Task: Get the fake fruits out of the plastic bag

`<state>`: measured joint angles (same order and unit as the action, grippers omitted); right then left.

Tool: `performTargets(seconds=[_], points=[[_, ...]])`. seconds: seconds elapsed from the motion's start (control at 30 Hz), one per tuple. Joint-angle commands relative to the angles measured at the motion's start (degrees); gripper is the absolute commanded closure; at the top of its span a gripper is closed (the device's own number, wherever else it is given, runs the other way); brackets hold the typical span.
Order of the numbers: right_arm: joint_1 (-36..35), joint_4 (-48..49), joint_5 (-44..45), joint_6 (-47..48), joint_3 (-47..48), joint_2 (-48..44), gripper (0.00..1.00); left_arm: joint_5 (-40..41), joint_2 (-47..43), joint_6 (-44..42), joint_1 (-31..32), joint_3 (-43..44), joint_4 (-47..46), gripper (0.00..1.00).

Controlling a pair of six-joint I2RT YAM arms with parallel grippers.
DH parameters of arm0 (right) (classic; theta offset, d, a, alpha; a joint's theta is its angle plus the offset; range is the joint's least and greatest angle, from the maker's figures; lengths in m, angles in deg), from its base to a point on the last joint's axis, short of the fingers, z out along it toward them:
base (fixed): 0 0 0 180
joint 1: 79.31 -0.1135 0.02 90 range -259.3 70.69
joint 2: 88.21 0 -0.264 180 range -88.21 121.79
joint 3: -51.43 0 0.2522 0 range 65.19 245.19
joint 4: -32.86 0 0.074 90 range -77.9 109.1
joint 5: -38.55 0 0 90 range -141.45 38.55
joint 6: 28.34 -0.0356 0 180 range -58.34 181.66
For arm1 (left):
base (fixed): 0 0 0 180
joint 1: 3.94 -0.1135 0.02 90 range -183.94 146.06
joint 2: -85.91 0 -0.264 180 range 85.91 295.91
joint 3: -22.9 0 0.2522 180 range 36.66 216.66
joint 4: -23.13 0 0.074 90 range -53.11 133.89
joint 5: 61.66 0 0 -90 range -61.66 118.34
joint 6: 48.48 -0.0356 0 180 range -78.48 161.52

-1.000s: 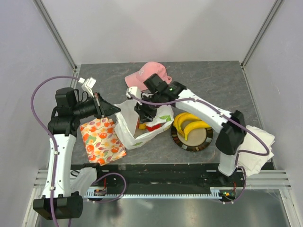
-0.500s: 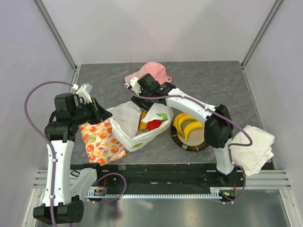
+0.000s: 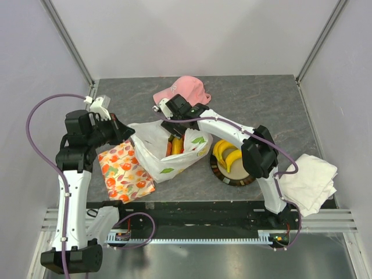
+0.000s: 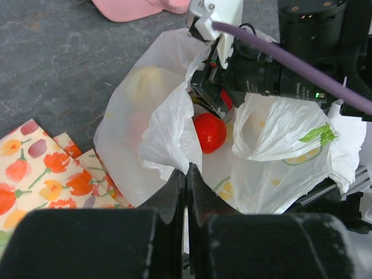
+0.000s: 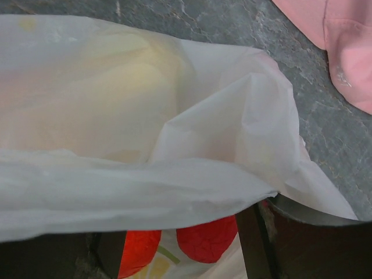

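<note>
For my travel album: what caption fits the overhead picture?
Left gripper pinches the plastic bag; open right gripper hovers over fake fruits inside; bananas lie on a plate.

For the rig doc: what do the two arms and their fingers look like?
Left arm and right arm match: white tubular links, black joint housings, a purple cable looping along each. Black fingers. White mount near the right wrist; small green light on its black body.

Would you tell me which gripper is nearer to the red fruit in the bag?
Right. The right gripper hangs over the red fruit; the left gripper pinches the plastic bag at its edge, farther off.
</note>
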<state>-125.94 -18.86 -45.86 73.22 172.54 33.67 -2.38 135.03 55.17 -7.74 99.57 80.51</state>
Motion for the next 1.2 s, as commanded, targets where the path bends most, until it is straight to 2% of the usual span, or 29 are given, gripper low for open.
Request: performTargets(seconds=[0.0,0.23,0.37,0.43,0.47,0.53,0.57,0.67,0.77,0.9,1.03,1.17], points=[[1.3,0.3,5.9,1.9,-1.2,-1.3,0.26,-5.0,3.0,-0.7,-0.2,-0.4,-5.6,0.98],[3.1,-0.2,6.3,2.2,1.0,4.0,0.27,-6.0,5.9,-0.5,-0.2,0.2,-7.7,0.99],[3.7,-1.2,3.7,1.8,2.8,6.3,0.31,-6.1,7.0,-0.3,-0.2,0.0,-7.8,0.99],[4.1,-1.7,-0.4,1.5,2.6,6.3,0.37,-6.2,7.7,0.1,-0.2,0.1,-7.8,0.99],[4.2,-1.7,-1.4,1.5,2.3,5.6,0.46,-6.2,7.8,0.3,-0.2,0.0,-8.2,0.98],[4.2,-1.8,-3.1,1.9,2.2,4.3,0.54,-6.3,7.9,0.5,-0.2,-0.2,-8.7,0.98],[4.1,-1.9,-5.0,2.2,2.3,2.6,0.6,-6.2,7.9,0.5,-0.2,-0.4,-9.1,0.98],[4.2,-2.8,-10.8,3.5,2.6,-2.9,0.67,-6.2,8.1,0.2,-0.2,-1.4,-10.9,0.98],[4.2,-4.7,-16.8,5.1,1.1,-10.1,0.71,-6.0,9.1,-0.2,-0.2,-1.3,-12.2,0.98],[4.4,-7.8,-31.6,5.2,-1.3,-18.8,0.71,-6.4,10.9,0.0,0.1,-0.5,-14.9,0.98],[4.5,-9.2,-36.7,4.4,-3.4,-25.3,0.71,-6.4,12.2,-0.3,0.5,0.9,-16.9,0.99],[4.5,-8.8,-37.8,2.5,-4.8,-30.7,0.72,-6.1,14.0,-0.5,0.7,2.1,-17.6,0.98]])
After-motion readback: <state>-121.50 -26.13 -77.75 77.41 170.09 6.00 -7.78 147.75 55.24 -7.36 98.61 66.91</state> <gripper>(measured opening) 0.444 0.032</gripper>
